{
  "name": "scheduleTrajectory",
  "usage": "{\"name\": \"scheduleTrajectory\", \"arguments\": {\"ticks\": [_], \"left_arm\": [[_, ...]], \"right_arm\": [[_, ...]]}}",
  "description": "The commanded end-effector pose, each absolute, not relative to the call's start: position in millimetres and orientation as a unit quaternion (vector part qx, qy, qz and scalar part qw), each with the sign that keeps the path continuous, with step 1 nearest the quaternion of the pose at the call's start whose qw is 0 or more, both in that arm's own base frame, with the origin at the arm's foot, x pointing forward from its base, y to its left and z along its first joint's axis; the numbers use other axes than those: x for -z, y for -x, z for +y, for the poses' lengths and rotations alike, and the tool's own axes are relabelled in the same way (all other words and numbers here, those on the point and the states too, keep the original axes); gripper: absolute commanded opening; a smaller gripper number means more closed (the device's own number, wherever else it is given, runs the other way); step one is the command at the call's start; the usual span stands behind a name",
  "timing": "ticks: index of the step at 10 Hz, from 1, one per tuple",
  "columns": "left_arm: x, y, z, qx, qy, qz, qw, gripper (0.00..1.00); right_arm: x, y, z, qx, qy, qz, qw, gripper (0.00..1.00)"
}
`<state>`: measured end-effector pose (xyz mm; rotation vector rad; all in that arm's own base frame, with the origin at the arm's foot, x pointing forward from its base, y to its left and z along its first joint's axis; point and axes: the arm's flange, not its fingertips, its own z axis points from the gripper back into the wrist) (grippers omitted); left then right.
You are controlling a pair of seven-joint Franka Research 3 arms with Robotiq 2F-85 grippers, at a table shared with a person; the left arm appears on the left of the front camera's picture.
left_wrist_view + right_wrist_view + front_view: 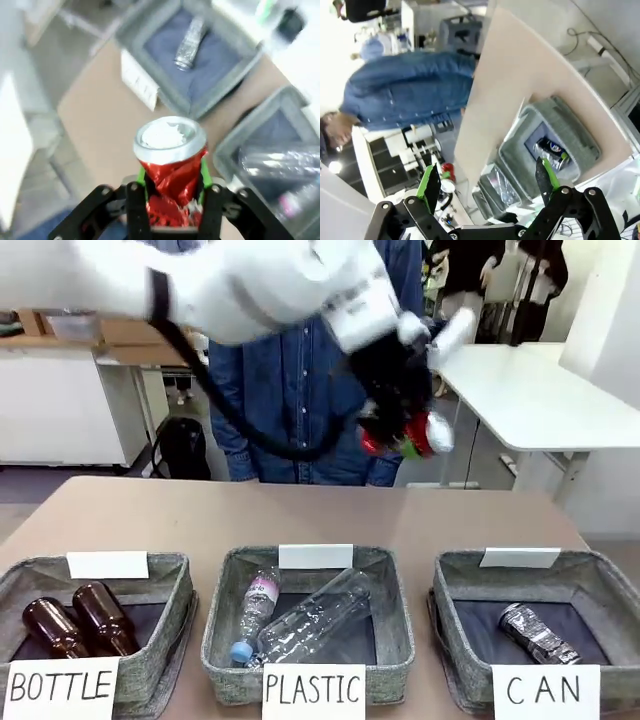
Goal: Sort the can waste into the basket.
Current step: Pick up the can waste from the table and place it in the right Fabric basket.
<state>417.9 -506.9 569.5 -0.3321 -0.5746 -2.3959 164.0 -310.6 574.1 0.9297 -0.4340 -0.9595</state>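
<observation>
Left gripper (172, 192) clamps the red can (171, 165) (crushed) between its pads — right gripper (487, 182) gapes, empty.

White signs on the basket fronts read: "BOTTLE" on the left basket (160, 665), "PLASTIC" on the middle basket (225, 640), "CAN" on the right basket (455, 640).

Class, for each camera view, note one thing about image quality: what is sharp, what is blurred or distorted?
Front view: basket signs crisp, the left arm and its red can smeared by motion. Left wrist view: red can fairly sharp, the CAN basket and silver can soft. Right wrist view: rolled sideways with wide-angle bending, bright glare at top left, green pads clear.
</observation>
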Motion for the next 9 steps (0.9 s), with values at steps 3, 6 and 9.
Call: {"name": "scheduleTrajectory", "arguments": {"ticks": [3,6,9], "left_arm": [[-552.7,-407.4,-542.1,0.926,0.159,-0.185,0.289,0.41],[-552.7,-407.4,-542.1,0.926,0.159,-0.185,0.289,0.41],[-556.5,-370.9,-567.5,0.807,0.192,-0.304,0.468,0.41]], "right_arm": [[-564.5,-166.5,-321.9,0.454,-0.427,-0.198,0.756,1.00],[-564.5,-166.5,-321.9,0.454,-0.427,-0.198,0.756,1.00],[-562.7,-168.8,-320.9,0.457,-0.428,-0.196,0.755,1.00]]}}
